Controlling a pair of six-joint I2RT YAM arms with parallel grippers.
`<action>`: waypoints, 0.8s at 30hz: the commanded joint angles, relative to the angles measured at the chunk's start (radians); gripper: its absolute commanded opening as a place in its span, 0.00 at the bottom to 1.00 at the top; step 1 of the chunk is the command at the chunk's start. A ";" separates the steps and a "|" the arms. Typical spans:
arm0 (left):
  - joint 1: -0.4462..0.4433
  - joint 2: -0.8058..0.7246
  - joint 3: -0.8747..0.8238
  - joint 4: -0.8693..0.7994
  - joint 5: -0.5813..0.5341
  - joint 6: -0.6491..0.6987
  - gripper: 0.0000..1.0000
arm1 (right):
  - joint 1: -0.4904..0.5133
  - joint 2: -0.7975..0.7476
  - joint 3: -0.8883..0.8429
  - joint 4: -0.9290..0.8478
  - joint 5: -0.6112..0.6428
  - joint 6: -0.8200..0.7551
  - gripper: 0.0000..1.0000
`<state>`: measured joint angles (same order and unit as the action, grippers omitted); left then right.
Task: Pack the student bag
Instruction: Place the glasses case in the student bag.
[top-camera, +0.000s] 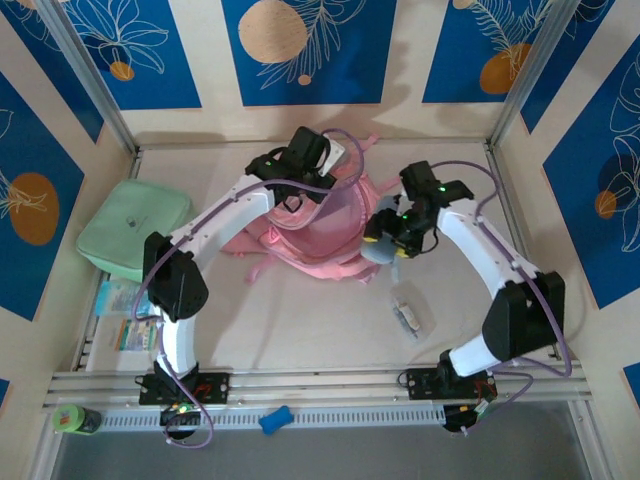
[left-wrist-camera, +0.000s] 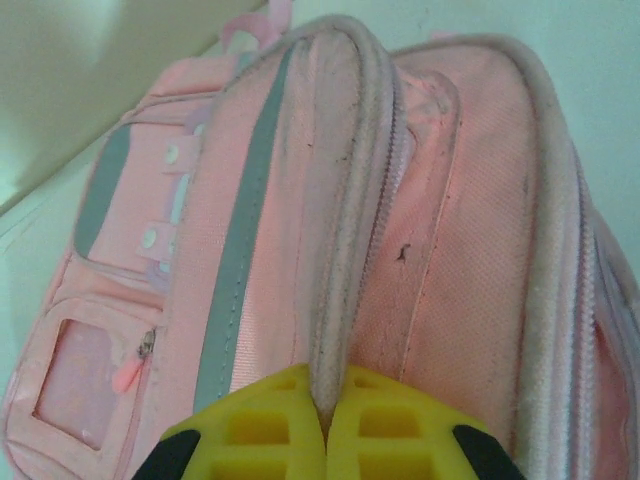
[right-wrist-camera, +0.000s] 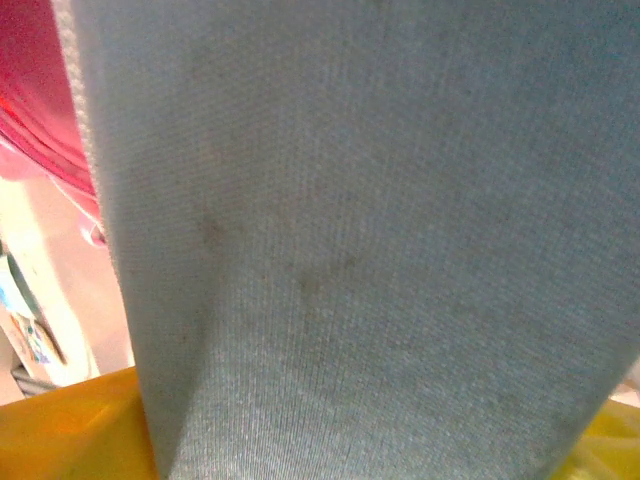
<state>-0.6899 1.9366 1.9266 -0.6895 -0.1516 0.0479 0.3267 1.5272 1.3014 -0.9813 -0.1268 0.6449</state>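
We hold the pink backpack (top-camera: 330, 235) open in the middle of the surface (top-camera: 300, 340). Our left fingers (left-wrist-camera: 260, 430) pinch shut on its zip rim (left-wrist-camera: 345, 200). Our right fingers (right-wrist-camera: 70, 430) clamp a grey-blue fabric pouch (right-wrist-camera: 380, 250) just beside it. Next, we judge, the pouch goes inside.

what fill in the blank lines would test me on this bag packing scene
The left claw is shut on the zipper rim of the ___ student bag.
Seen from above, the right claw grips a grey fabric item on the bag's ___ side.
The mint green soft case lies on the bag's ___ side.
Missing words: pink; right; left.
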 joint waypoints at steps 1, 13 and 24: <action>-0.009 -0.054 0.072 0.026 0.053 -0.134 0.00 | 0.049 0.107 0.069 0.093 -0.088 0.058 0.72; 0.006 -0.054 0.071 0.042 0.096 -0.271 0.00 | 0.096 0.401 0.314 0.218 -0.108 -0.068 0.82; 0.014 -0.093 0.037 0.066 0.143 -0.291 0.00 | 0.024 0.289 0.028 0.351 -0.253 -0.013 0.71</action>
<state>-0.6781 1.9335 1.9400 -0.7116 -0.0689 -0.2077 0.3347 1.8400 1.3685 -0.6571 -0.3241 0.6334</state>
